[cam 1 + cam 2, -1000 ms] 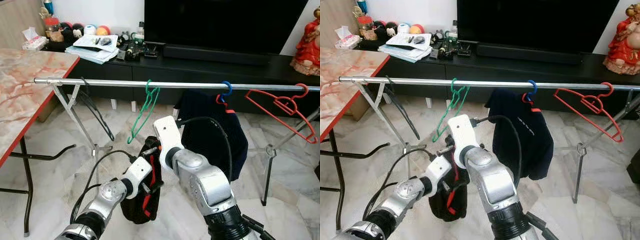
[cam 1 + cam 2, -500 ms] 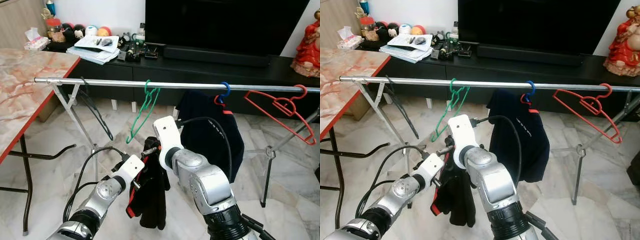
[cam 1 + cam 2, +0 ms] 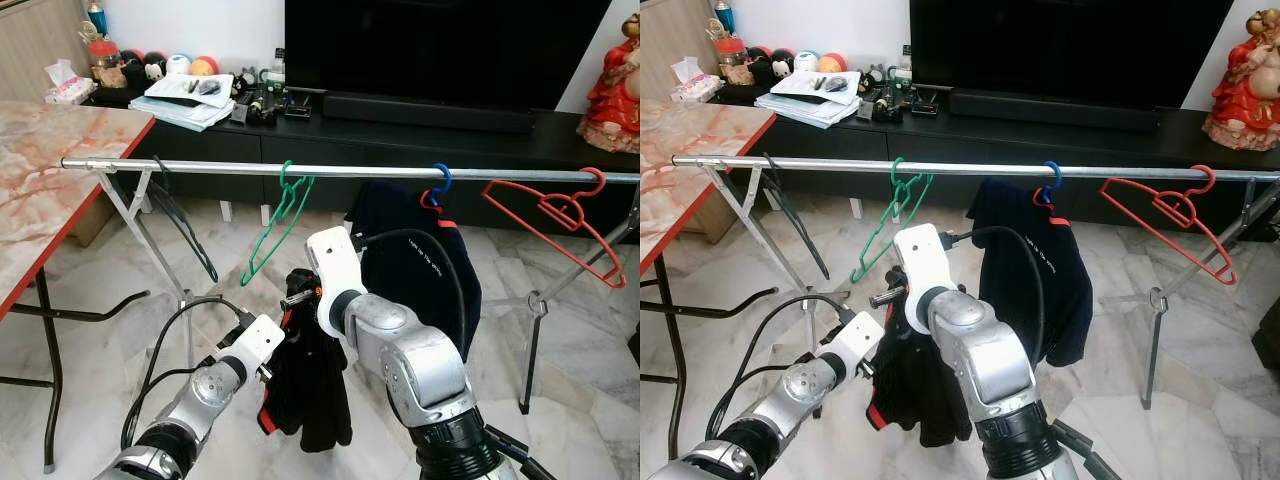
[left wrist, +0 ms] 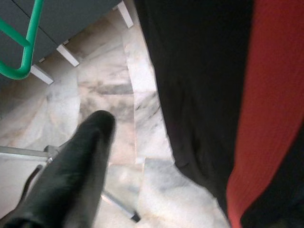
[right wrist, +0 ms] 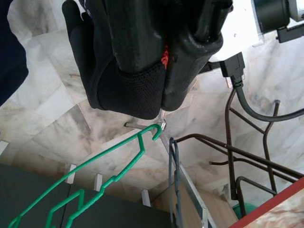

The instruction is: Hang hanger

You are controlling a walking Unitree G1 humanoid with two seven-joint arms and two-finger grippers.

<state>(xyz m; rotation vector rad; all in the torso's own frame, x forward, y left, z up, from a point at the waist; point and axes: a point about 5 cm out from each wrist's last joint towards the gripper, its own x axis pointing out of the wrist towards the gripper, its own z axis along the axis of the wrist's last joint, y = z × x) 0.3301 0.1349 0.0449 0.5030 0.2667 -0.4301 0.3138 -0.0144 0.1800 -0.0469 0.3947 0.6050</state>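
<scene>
Black garment (image 3: 305,385) with red trim hangs bunched below the right gripper (image 5: 161,61), whose black fingers are clamped on its top fold; any hanger inside it is hidden by the cloth. Just beside the garment's lower part sits the left gripper (image 4: 156,156), one finger (image 4: 71,171) apart from the cloth, the other hidden, so I cannot tell its grip. Above and beyond the right gripper runs a metal rail (image 3: 200,166). On it hang a green hanger (image 3: 277,215), a dark shirt (image 3: 415,270) on a blue hook (image 3: 438,180), and a red hanger (image 3: 560,225). Left of both grippers stands a marble worktop (image 3: 50,170).
</scene>
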